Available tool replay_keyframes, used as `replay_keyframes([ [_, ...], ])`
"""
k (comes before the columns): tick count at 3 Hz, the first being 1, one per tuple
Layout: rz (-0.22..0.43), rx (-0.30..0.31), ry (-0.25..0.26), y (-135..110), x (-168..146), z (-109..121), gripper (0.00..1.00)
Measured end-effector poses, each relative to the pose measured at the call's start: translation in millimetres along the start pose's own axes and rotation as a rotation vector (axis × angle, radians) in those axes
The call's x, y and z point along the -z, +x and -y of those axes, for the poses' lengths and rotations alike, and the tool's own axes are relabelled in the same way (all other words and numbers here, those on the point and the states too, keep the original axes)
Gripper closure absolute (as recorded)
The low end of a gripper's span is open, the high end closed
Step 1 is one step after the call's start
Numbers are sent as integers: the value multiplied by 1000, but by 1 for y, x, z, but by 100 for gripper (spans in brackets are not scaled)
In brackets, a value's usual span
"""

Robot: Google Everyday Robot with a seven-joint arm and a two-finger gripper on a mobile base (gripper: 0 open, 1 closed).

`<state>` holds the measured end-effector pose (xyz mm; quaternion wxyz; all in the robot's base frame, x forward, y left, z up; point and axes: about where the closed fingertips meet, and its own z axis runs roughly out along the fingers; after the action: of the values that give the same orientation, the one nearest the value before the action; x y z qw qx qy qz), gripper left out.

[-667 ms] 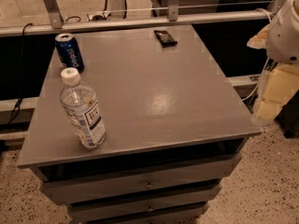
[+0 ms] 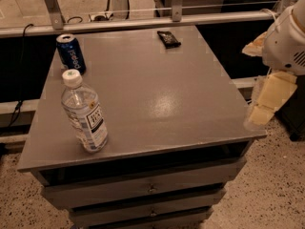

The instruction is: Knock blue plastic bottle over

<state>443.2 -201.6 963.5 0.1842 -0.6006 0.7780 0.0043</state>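
Gripper placement is noted first: it is held off the counter's right edge as seen in the camera view, near the front corner, pointed downward and clear of everything. It is set wide, and nothing is seen to be held in it.

The blue plastic bottle is found upright near the front left corner of the counter, its white cap on and its label turned toward the camera. A blue soda can is placed behind it, near but apart, and a small dark packet is laid by the far edge. Drawers are seen below the counter top.

The approach step is judged to be in hand, since the bottle is untouched and the gripper is well apart from it. A long sweep across the bare counter is called for next, with the gripper brought level with the bottle's upper half so that it is tipped rather than slid. Care is needed so that the can is not struck instead and the bottle is not pushed off the front edge.
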Motion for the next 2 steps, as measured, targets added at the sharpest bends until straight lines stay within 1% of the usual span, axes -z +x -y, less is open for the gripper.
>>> replay_keyframes([
  [1, 198, -24, -78, -44, -50, -5, 0],
  [2, 449, -10, -142, -115, -88, -8, 0],
])
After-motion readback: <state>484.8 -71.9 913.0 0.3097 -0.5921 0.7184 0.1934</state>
